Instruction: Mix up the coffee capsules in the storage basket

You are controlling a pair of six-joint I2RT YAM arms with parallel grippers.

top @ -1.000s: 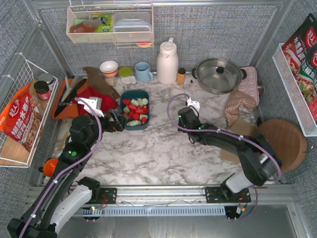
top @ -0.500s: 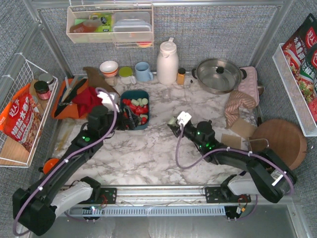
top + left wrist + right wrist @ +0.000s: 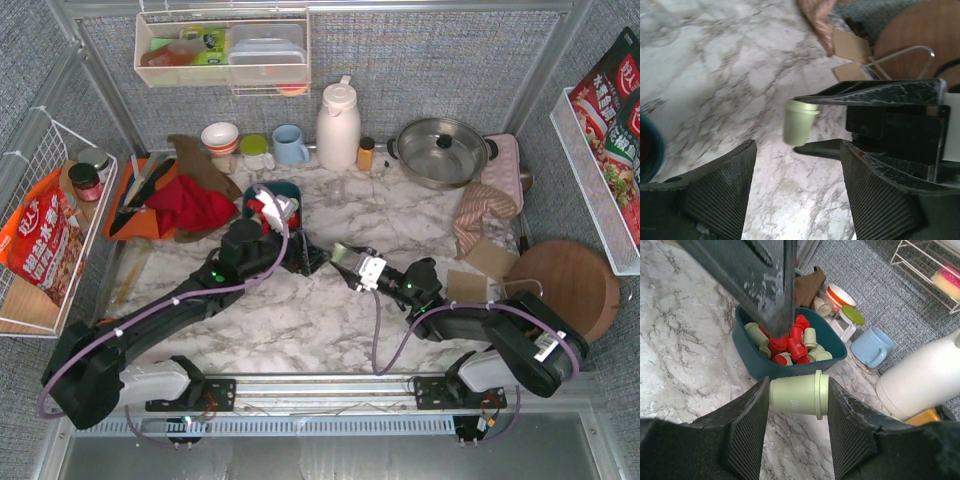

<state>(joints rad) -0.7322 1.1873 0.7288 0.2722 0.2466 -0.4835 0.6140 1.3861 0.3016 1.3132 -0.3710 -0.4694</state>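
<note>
Risk: the right jaws pinch one mint capsule (image 3: 799, 394) end to end by its rimmed top and base, just outside the basket (image 3: 756, 367) wall and over bare bench (image 3: 685, 340). The left jaws stand spread, facing it without touching; if they bump it, or the pinch eases early, it likely slips, drops and rolls away from the basket across the slick marbled surface. The basket is dark teal rigid plastic, shallow and round-cornered, holding a loose heap of glossy red and matt mint capsules (image 3: 790, 345), flanged cups that shift easily.
</note>
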